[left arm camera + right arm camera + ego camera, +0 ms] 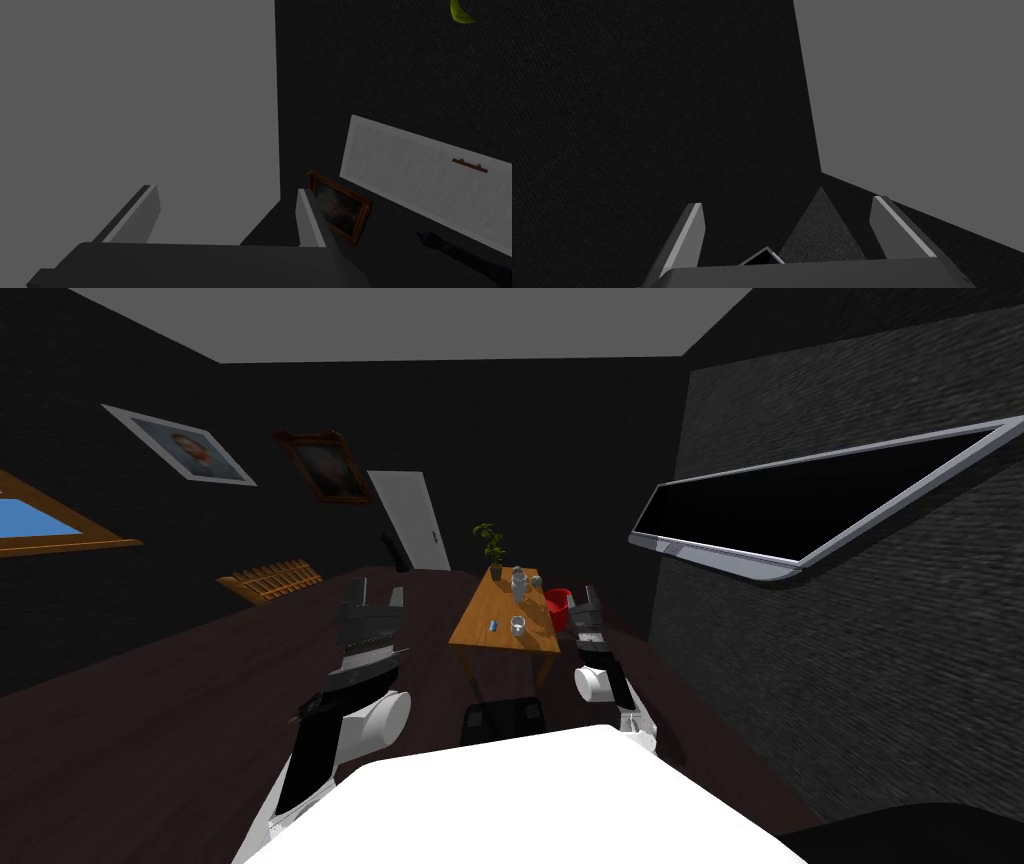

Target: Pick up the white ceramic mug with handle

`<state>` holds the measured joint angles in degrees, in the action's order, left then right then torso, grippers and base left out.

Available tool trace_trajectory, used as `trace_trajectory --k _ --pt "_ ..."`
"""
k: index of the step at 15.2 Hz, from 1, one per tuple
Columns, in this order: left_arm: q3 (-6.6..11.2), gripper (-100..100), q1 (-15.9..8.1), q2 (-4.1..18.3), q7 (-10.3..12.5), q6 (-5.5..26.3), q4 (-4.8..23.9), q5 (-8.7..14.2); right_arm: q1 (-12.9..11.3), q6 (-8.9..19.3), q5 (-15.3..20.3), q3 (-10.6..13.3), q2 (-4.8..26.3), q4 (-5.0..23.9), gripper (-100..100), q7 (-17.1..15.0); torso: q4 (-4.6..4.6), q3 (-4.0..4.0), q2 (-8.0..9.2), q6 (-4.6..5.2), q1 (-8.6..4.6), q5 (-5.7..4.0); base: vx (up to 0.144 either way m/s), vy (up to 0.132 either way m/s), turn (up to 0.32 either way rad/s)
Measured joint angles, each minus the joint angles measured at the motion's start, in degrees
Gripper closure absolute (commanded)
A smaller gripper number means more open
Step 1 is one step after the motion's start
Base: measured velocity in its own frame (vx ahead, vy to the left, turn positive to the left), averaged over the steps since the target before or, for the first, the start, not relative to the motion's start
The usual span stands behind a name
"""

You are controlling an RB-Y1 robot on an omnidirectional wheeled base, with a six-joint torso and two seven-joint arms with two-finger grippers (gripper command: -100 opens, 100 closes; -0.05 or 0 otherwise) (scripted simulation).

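On a small wooden table (478, 628) ahead of me stands a small white mug (518, 626), near the table's front end. A tiny blue can (494, 625) sits just to its left. My left gripper (376, 591) is held up over the floor to the left of the table, well short of the mug. In the left wrist view the left gripper (227, 192) is open with nothing between its fingers. My right gripper (586, 599) is raised by the table's right side. The right wrist view shows the right gripper (787, 202) open and empty as well.
Two grey vessels (519, 581) and a potted plant (490, 544) stand at the table's far end. A red bucket (557, 605) sits on the floor by its right side. A wall screen (800, 508) hangs on the right, and a wooden rack (270, 580) lies far left.
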<state>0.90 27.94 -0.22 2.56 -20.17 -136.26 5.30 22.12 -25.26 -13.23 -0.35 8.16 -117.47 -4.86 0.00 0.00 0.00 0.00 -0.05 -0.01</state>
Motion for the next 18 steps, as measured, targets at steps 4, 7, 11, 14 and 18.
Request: trace_trajectory --k 4,7,11,14,18 --pt "0.0 0 0.0 0.0 0.0 0.0 0.0 0.0 -0.2 0.1 0.5 0.1 0.6 0.3 -100 0.1 0.0 0.0 0.0 -0.01 0.03 0.01 0.003 0.003 0.022" --pt "0.0 0 0.0 0.0 0.0 0.0 0.0 0.0 -2.2 0.0 3.1 0.8 4.4 2.8 -100 0.6 -0.01 -0.03 -0.06 -0.01 0.08 0.02 0.013 0.022 0.068" --pt "-0.01 0 0.0 0.0 0.0 0.0 0.0 0.0 -5.7 0.4 5.7 2.3 9.6 5.9 -100 1.4 -0.02 -0.06 -0.11 -0.02 0.25 0.06 0.017 0.057 0.074" --pt "-0.01 0 0.0 0.0 0.0 0.0 0.0 0.0 -7.8 0.8 7.2 3.9 13.0 7.7 -100 2.2 -0.02 -0.06 -0.1 -0.01 0.32 0.08 0.025 0.075 0.078" --pt "-0.01 0 0.0 0.0 0.0 0.0 0.0 0.0 -11.1 0.5 8.5 6.0 17.7 11.2 -100 2.9 -0.04 -0.1 -0.17 -0.06 0.42 0.09 0.033 0.092 0.103"
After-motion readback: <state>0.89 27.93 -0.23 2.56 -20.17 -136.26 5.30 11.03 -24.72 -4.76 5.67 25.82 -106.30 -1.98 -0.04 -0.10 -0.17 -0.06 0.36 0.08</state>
